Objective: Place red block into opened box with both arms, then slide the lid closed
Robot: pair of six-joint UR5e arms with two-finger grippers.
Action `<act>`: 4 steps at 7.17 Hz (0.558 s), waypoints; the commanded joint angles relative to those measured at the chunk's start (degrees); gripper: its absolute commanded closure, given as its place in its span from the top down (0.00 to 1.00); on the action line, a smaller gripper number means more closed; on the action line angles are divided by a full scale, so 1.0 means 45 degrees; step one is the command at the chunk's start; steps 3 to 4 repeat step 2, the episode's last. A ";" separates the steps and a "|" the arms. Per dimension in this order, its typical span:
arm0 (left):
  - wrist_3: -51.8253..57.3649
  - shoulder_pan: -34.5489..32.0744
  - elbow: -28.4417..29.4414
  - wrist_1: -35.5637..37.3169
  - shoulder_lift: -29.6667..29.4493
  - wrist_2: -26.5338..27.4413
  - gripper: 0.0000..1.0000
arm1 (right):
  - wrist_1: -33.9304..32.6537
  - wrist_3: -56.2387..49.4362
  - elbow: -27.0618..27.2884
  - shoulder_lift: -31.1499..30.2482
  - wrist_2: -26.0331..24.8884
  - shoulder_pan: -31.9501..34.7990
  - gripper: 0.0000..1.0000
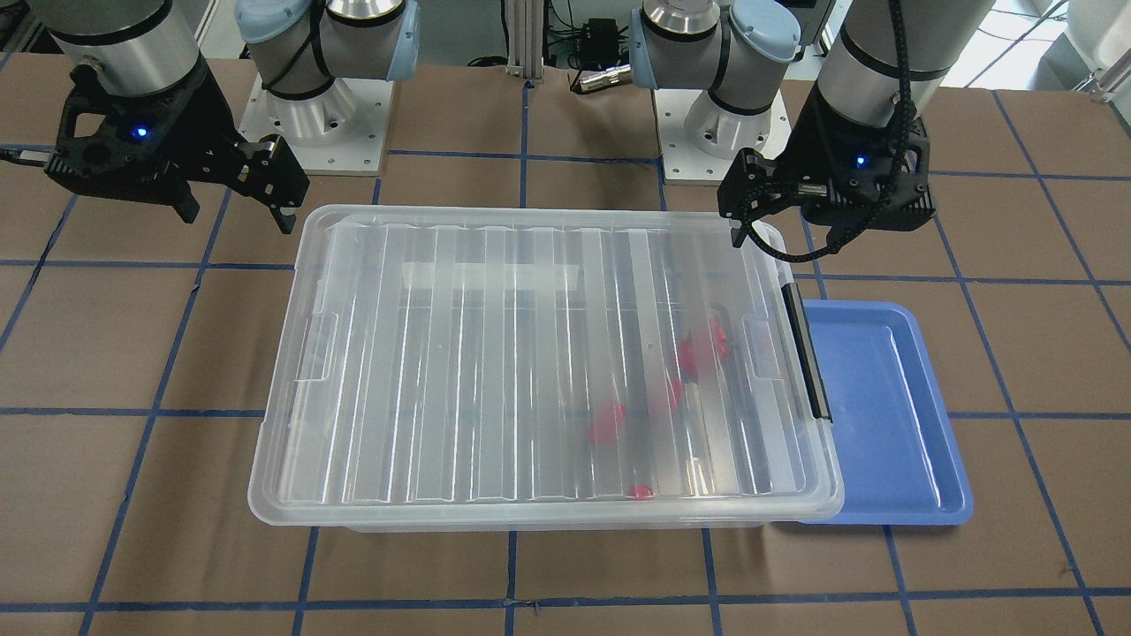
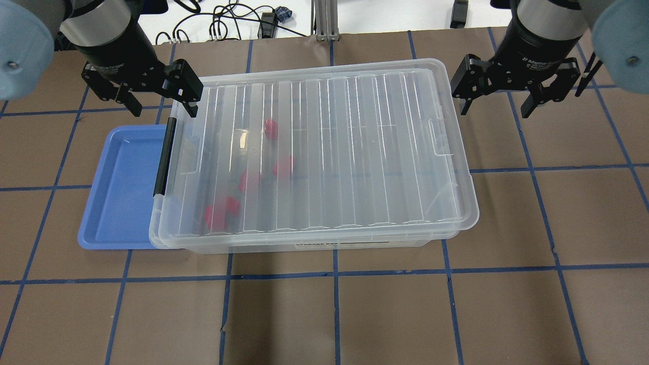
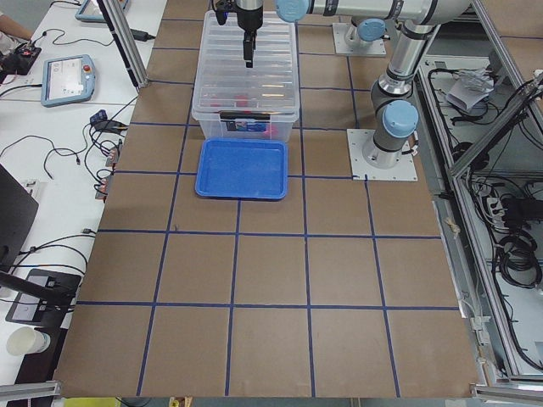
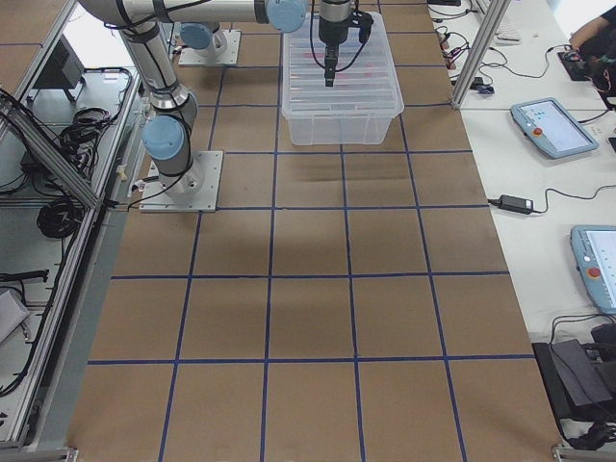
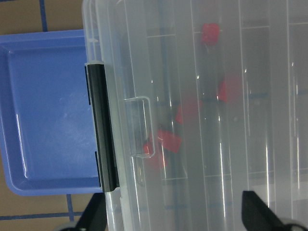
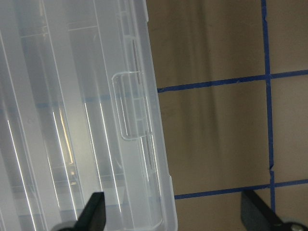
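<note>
Lid (image 2: pixel 355 152) covers box (image 2: pixel 329 245), red blocks (image 2: pixel 271 128) inside. Left gripper (image 2: pixel 164 107), right gripper (image 2: pixel 496 109) wide, empty, up over ends: closing looks done.

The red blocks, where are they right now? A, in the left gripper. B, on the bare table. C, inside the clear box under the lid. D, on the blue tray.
C: the red blocks show through the ribbed lid, lying inside the box; the left gripper is open and holds nothing.
</note>
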 commanded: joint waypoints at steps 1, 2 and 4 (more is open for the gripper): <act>0.0008 -0.0016 0.0000 0.0003 -0.0022 0.0002 1.00 | -0.0023 0.0000 0.0011 -0.0039 0.0005 0.0014 1.00; 0.0008 -0.0016 0.0000 -0.0016 0.0036 0.0021 1.00 | 0.0035 0.0000 0.0011 -0.0039 -0.0015 0.0014 1.00; 0.0008 -0.0016 0.0000 -0.0016 0.0036 0.0021 1.00 | 0.0035 0.0000 0.0011 -0.0039 -0.0015 0.0014 1.00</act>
